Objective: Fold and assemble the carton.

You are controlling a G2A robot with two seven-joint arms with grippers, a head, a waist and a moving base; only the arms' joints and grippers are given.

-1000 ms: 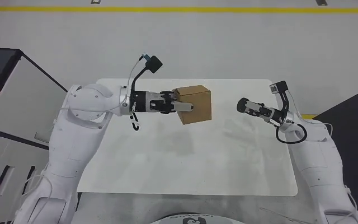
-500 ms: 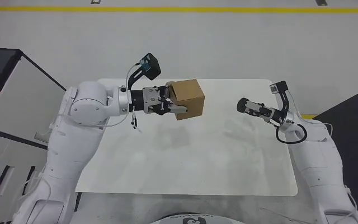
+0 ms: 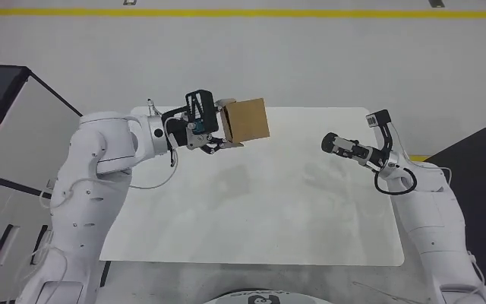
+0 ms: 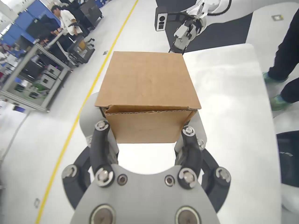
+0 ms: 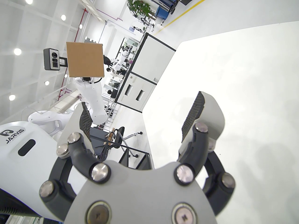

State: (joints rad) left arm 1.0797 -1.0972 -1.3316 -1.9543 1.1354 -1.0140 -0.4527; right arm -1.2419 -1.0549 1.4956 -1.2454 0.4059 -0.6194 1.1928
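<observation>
Desk (image 3: 304,220): white top, rounded corners.

Right hand (image 3: 328,142): over the right side of the desk, nearer the far-right corner than the near one. Fingers spread apart with nothing between them, as its own wrist view (image 5: 142,113) shows. It points across the desk toward the carton and is well apart from it. The left wrist view also catches it past the carton (image 4: 178,43).

Left hand (image 3: 224,131): over the far part of the desk, left of centre, reaching in from the left edge. It is clamped on the carton, with one finger (image 4: 100,129) on each side of the end facing its camera (image 4: 144,129).

Carton (image 3: 247,120): plain brown cardboard, boxed up with the flaps down. It is held in the air off the desk, just inside the far edge. The left wrist view looks along one broad closed face (image 4: 146,80), and a corrugated flap edge shows at the gripped end. The right wrist view sees it square-on (image 5: 85,59), clear of the desk surface (image 5: 233,71).

Beyond the desk: a cabinet (image 3: 30,114) stands off the left edge. A yellow line (image 3: 243,12) runs across the floor past the far edge.
</observation>
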